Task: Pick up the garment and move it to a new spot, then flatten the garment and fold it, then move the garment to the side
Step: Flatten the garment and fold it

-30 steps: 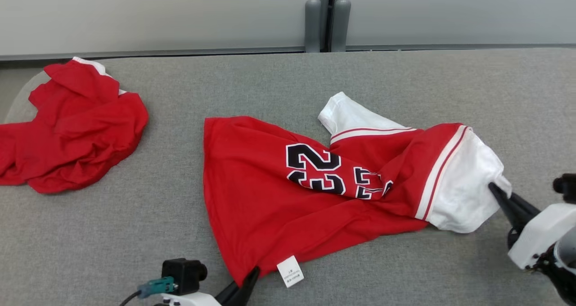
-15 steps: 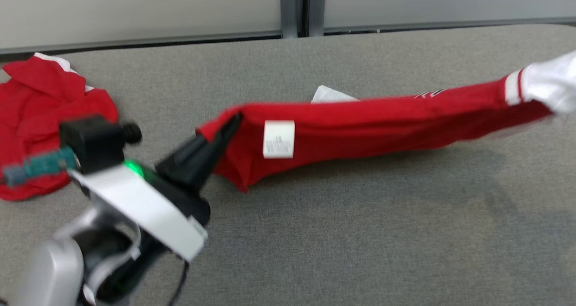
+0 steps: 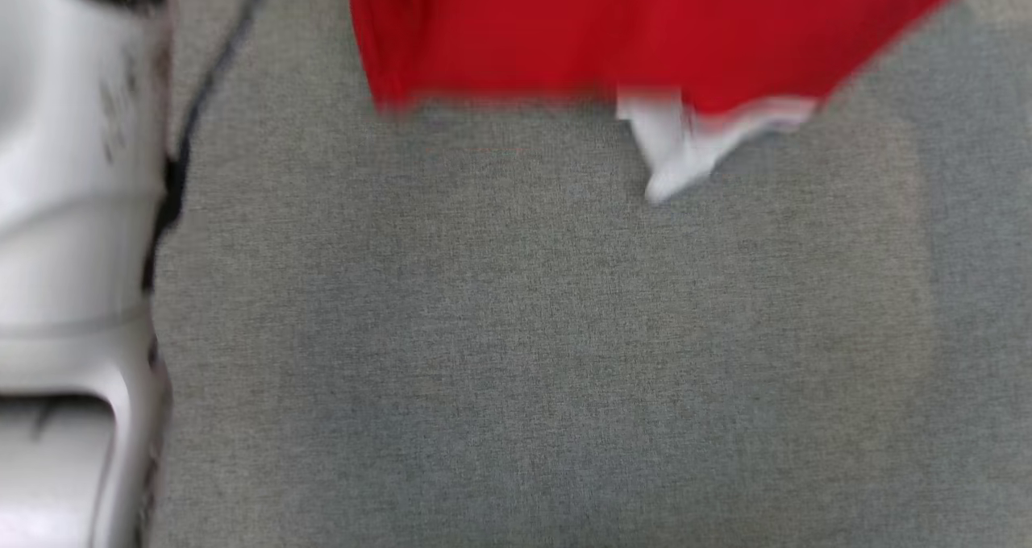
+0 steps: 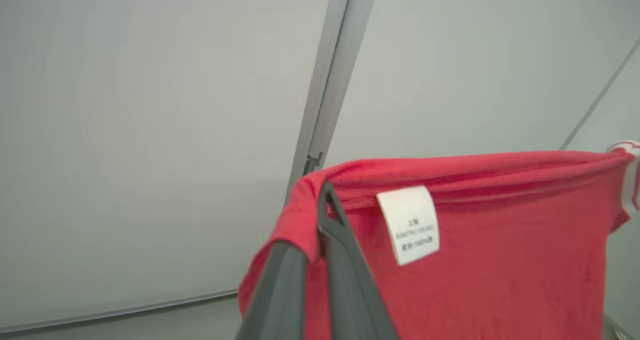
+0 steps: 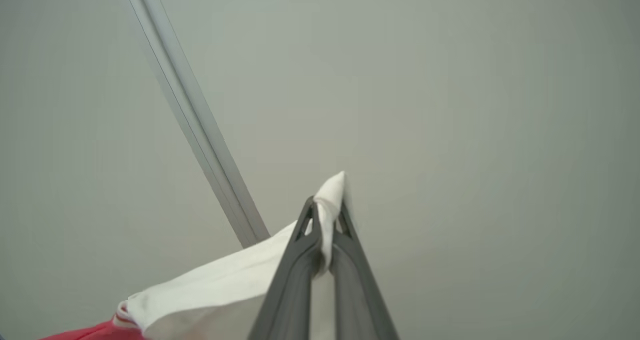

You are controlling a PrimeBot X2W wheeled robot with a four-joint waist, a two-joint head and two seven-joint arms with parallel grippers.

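Forearm (image 3: 64,209), pale and blurred, runs down the left edge of the head view, with a dark cable (image 3: 189,121) beside it. To its right spreads the grey fabric-covered table (image 3: 516,354). Across the top of that view hangs the red garment (image 3: 580,32), blurred, held up over the grey surface. A white sleeve (image 3: 673,157) dangles from it right of the middle; whether its tip touches the table cannot be told.

In the left wrist view the left gripper (image 4: 324,205) is pinched tight on a corner of the red hem, cloth folded over one finger and no gap between the two. Just right of the fingertips a white care label (image 4: 410,225) hangs from the hem, and the red cloth stretches off to the right in front of a pale wall with a grey upright strip (image 4: 330,75).

In the right wrist view the right gripper (image 5: 326,211) is closed on bunched white cloth of the garment, a tuft poking out past the fingertips. The white cloth trails down and left to a red-striped band (image 5: 122,312).
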